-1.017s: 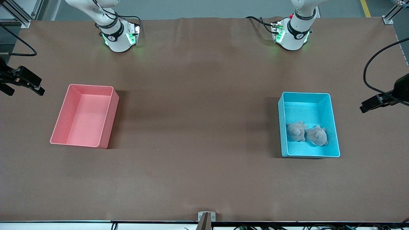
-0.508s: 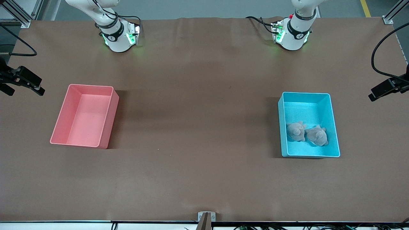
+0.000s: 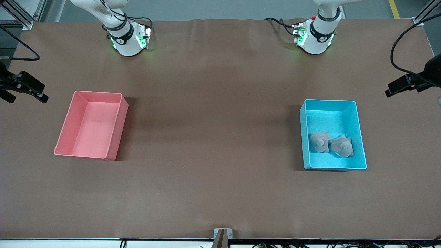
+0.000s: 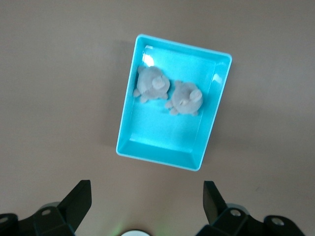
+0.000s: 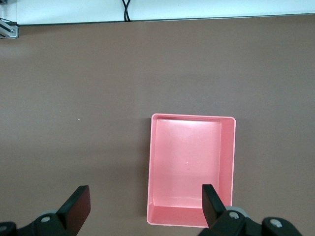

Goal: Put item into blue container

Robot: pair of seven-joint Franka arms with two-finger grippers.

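Note:
The blue container (image 3: 327, 119) stands toward the left arm's end of the table. Two grey plush toys lie side by side in it (image 3: 318, 141) (image 3: 342, 146), in the half nearer the front camera. The left wrist view looks down on the container (image 4: 160, 142) and both toys (image 4: 153, 84) (image 4: 186, 98). My left gripper (image 4: 146, 191) hangs open and empty, high over the table edge beside the container (image 3: 401, 86). My right gripper (image 5: 146, 195) waits open and empty, high over the right arm's end of the table (image 3: 29, 90).
An empty pink bin (image 3: 91, 125) of like size sits toward the right arm's end, also seen in the right wrist view (image 5: 189, 162). The brown table top (image 3: 213, 131) lies between the two bins. Black cables hang by both grippers.
The left gripper has drifted away from the blue container, toward the robots' bases along the table's end. The toys, both bins and the right arm have not moved.

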